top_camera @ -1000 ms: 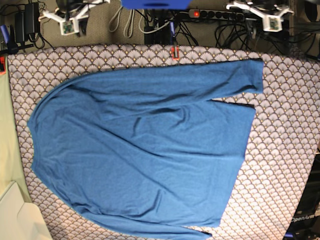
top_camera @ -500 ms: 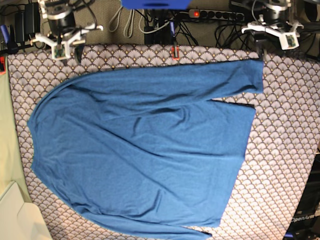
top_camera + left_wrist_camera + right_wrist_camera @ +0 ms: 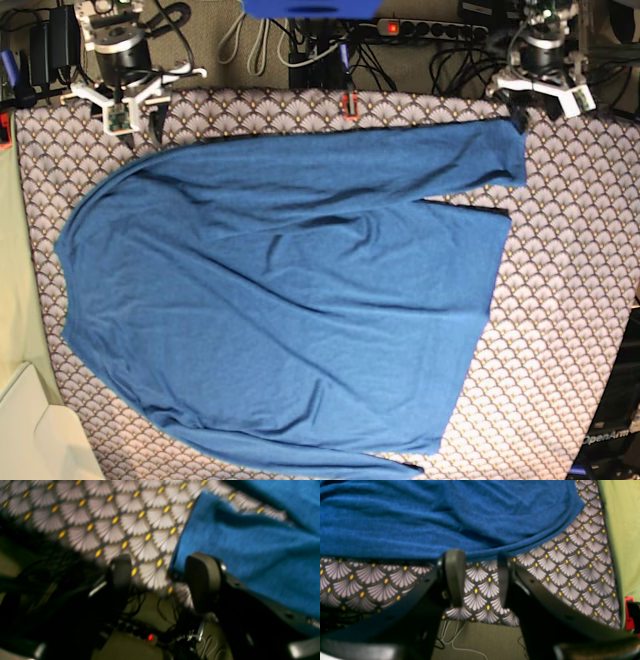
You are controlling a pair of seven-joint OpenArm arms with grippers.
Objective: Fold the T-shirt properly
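The T-shirt [image 3: 290, 290] lies flat on the bench [image 3: 580, 300]; left gripper [image 3: 160, 580] and right gripper [image 3: 477, 580] hover with jaws apart, gripping nothing.

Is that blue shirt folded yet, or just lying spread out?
Mostly spread: the shirt lies open across the tablecloth, both sleeves laid along its body.

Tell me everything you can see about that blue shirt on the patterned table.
The T-shirt is plain medium blue, a soft-looking knit with no print. It lies spread flat and unfolded, gently wrinkled, on the scallop-patterned tablecloth, covering most of it. One long sleeve runs along the far edge, its cuff at right. Nothing grips it.
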